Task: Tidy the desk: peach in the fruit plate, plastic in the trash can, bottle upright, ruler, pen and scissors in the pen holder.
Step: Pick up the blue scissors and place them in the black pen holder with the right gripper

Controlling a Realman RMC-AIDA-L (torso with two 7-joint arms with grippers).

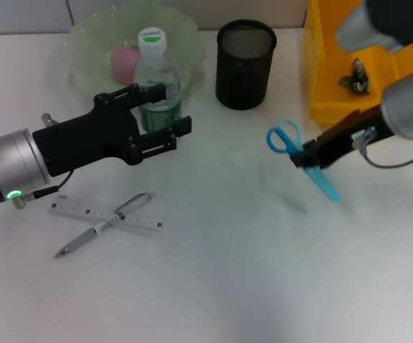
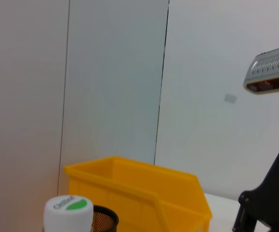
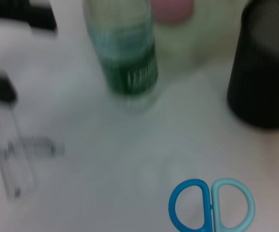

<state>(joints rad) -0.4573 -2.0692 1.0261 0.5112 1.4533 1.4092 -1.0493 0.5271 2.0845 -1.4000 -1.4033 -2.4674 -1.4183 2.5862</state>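
Note:
A clear water bottle (image 1: pixel 159 78) with a green label stands upright in front of the fruit plate (image 1: pixel 85 43), which holds the pink peach (image 1: pixel 126 63). My left gripper (image 1: pixel 169 113) is open, with its fingers short of the bottle. My right gripper (image 1: pixel 308 157) is shut on blue scissors (image 1: pixel 285 138) and holds them above the table, blades pointing down toward me. The clear ruler (image 1: pixel 78 210) and the silver pen (image 1: pixel 103 227) lie crossed at the front left. The black mesh pen holder (image 1: pixel 245 64) stands at the back middle.
A yellow bin (image 1: pixel 335 93) at the back right holds a crumpled piece of plastic (image 1: pixel 354 77). The right wrist view shows the scissors' handles (image 3: pixel 211 205), the bottle (image 3: pixel 130 58) and the pen holder (image 3: pixel 265 82). The left wrist view shows the bottle cap (image 2: pixel 68 210).

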